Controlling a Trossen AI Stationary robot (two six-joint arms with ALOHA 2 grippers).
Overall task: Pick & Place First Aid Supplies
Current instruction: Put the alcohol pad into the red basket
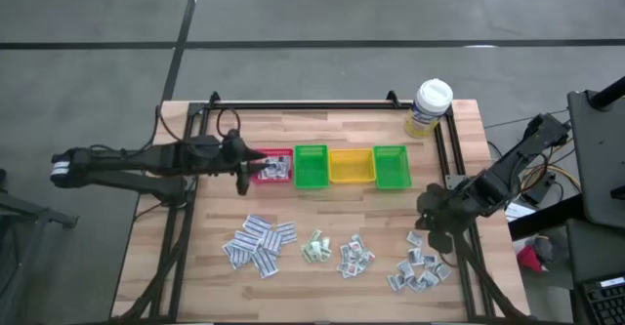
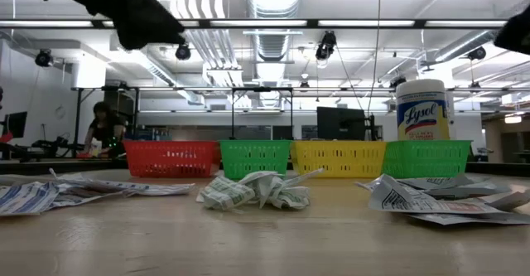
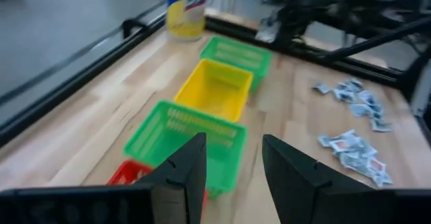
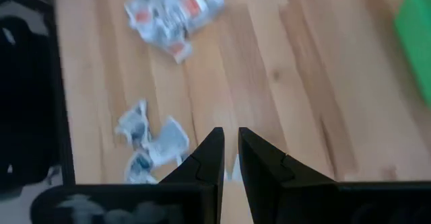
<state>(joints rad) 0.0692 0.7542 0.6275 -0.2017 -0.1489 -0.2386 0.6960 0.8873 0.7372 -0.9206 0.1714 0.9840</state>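
The first aid supplies are small white printed packets. They lie flat in loose piles (image 1: pixel 259 244), (image 1: pixel 315 247), (image 1: pixel 354 255), (image 1: pixel 420 268) along the near half of the wooden table, and a few lie in the red bin (image 1: pixel 273 166). My left gripper (image 1: pixel 244 166) hovers by the red bin's left side, open and with nothing between its fingers (image 3: pixel 232 167). My right gripper (image 1: pixel 433 223) hangs above the table just beyond the rightmost pile. It slants down, and its fingers are nearly together with nothing between them. My right gripper holds nothing between its two fingers; only a pale sliver of a packet (image 4: pixel 233 165) on the table shows in the narrow gap. The fingers slant down from above.
Next to the red bin stand a green bin (image 1: pixel 311 166), a yellow bin (image 1: pixel 352 166) and a second green bin (image 1: pixel 391 166), all in one row. A white-capped bottle (image 1: pixel 430 105) stands at the far right corner. A black frame rail (image 1: pixel 303 107) runs along the table's far side.
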